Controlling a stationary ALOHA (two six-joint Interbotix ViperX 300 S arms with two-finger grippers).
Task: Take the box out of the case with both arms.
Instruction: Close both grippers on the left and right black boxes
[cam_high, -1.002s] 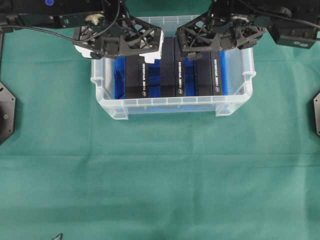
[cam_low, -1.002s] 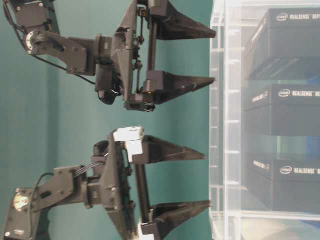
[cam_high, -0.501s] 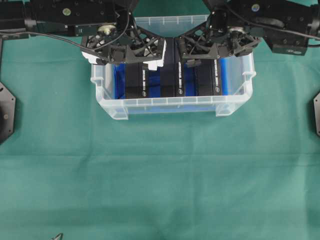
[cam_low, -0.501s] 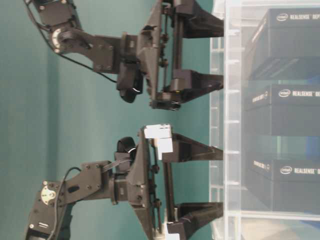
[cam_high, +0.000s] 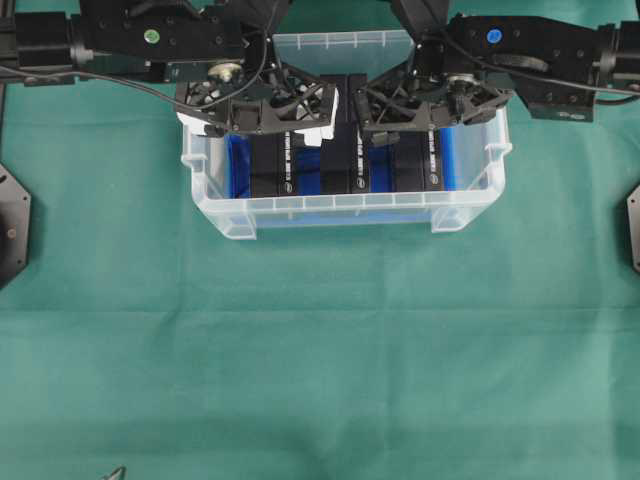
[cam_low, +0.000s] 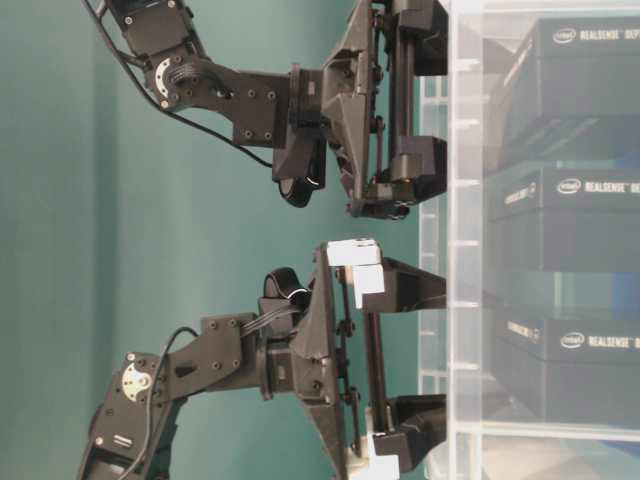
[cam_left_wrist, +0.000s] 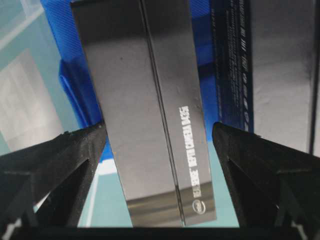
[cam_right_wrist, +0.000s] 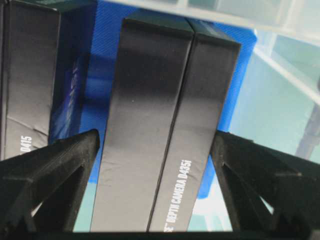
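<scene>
The clear case (cam_high: 340, 206) stands at the back of the green cloth, a blue sheet on its bottom. Three black boxes stand on edge in it: left (cam_high: 272, 172), middle (cam_high: 345, 160), right (cam_high: 418, 165). My left gripper (cam_high: 268, 130), the one with white parts, is open over the left box (cam_left_wrist: 145, 100), one finger on each side and not touching. My right gripper (cam_high: 420, 125) is open astride the right box (cam_right_wrist: 160, 100) in the same way. From table level, both the left gripper (cam_low: 430, 355) and the right gripper (cam_low: 430, 100) have their fingertips down inside the case.
Green cloth (cam_high: 320, 350) covers the table in front of the case. The middle box stands between the two grippers. Black arm bases sit at the left edge (cam_high: 12, 225) and the right edge (cam_high: 632, 230).
Both grippers have come down toward the case; their fingertips went from short of the rim to inside the case. Jaws stay wide. The boxes have not moved.
</scene>
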